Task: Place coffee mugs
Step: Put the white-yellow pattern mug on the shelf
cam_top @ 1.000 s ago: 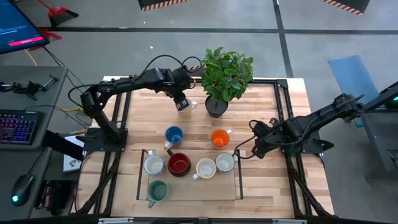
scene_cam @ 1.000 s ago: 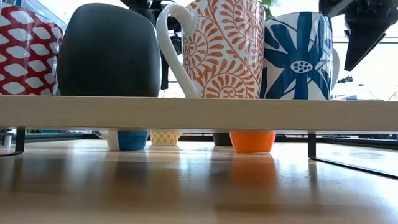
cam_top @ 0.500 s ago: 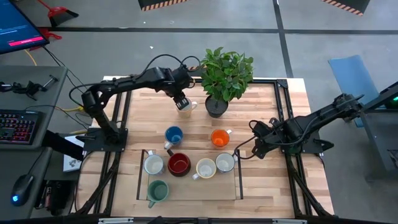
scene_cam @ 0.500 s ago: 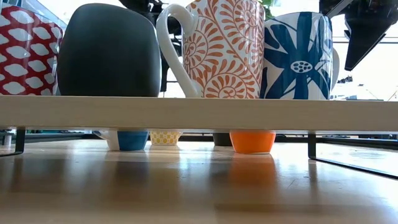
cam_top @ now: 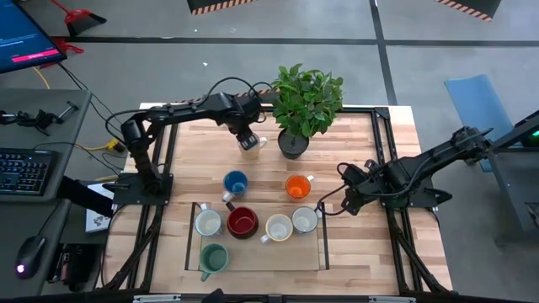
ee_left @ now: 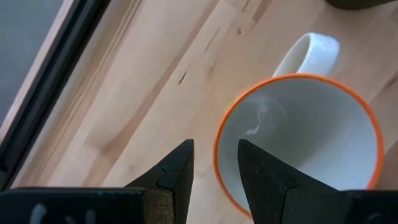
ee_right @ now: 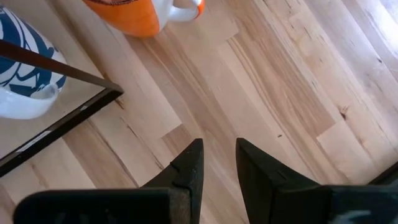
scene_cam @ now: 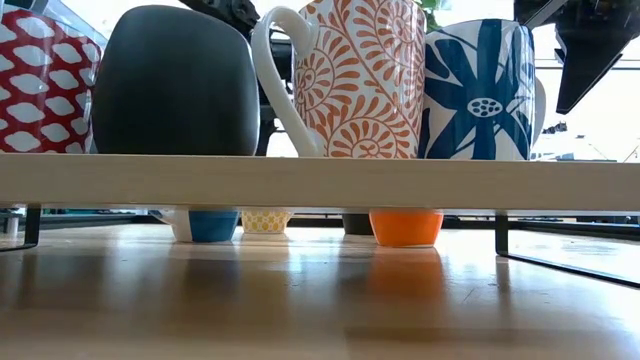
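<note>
The left claw still straddles the orange-rimmed mug's wall (fingers apart), its elbow swung inward. No readable writing. The right claw, slightly parted, holds nothing.

My table is bright and evenly lit from above, with only small soft shadows under the mugs. Down low, the window behind is so bright it goes white, and the gray mug looks dark against it. The wood up close shines and looks blurry. My fingers look fuzzy up close.
</note>
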`<control>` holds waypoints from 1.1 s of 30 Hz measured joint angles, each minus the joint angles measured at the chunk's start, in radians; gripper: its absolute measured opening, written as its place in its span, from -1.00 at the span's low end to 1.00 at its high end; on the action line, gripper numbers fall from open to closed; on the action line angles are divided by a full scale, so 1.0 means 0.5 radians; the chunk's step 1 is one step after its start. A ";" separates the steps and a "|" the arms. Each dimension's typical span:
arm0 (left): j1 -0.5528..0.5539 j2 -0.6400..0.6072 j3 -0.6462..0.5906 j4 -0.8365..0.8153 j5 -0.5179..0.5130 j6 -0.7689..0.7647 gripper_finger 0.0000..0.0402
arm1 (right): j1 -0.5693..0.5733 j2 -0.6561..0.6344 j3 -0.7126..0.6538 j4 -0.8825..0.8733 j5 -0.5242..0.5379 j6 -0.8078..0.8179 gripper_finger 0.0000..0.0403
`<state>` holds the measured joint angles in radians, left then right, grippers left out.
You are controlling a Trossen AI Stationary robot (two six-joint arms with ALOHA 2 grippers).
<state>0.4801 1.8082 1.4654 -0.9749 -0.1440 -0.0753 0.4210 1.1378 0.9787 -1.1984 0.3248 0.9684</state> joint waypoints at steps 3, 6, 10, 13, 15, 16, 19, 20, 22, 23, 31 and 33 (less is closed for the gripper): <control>0.000 0.017 0.000 0.004 -0.006 -0.034 -0.44 | 0.000 0.000 0.000 0.000 0.000 0.000 -0.65; 0.000 0.024 -0.001 0.002 -0.023 -0.053 -0.44 | 0.000 0.000 0.000 0.000 0.000 0.000 -0.65; 0.002 0.024 -0.001 0.004 -0.040 -0.054 -0.44 | 0.000 0.000 0.000 0.000 0.000 -0.001 -0.65; 0.012 0.024 -0.001 0.003 -0.036 -0.056 -0.44 | 0.000 0.000 0.000 0.000 0.000 -0.003 -0.65; 0.018 0.024 -0.001 0.000 -0.034 -0.057 -0.44 | 0.000 0.000 0.000 -0.001 0.000 -0.002 -0.65; 0.022 0.024 -0.001 0.001 -0.033 -0.057 -0.44 | 0.000 0.000 0.000 0.000 0.000 -0.001 -0.65; 0.024 0.024 -0.001 0.000 -0.032 -0.056 -0.44 | 0.000 0.000 0.000 0.000 -0.003 0.000 -0.65; 0.024 0.024 -0.001 0.000 -0.032 -0.056 -0.44 | 0.000 0.000 0.000 0.000 -0.005 0.000 -0.65; 0.024 0.024 0.000 -0.001 -0.032 -0.055 -0.44 | 0.000 0.000 0.000 0.001 -0.007 0.007 -0.65; 0.024 0.024 -0.001 0.000 -0.032 -0.055 -0.44 | 0.000 0.000 0.000 0.000 -0.008 0.020 -0.65; 0.024 0.024 -0.001 0.000 -0.031 -0.033 -0.44 | 0.000 0.000 0.000 0.011 -0.037 0.042 -0.65; 0.023 0.035 -0.001 0.000 -0.031 -0.034 -0.44 | 0.000 0.000 0.000 0.015 -0.053 0.044 -0.65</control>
<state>0.4915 1.8256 1.4651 -0.9746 -0.1596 -0.0921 0.4210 1.1378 0.9787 -1.1911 0.2984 0.9905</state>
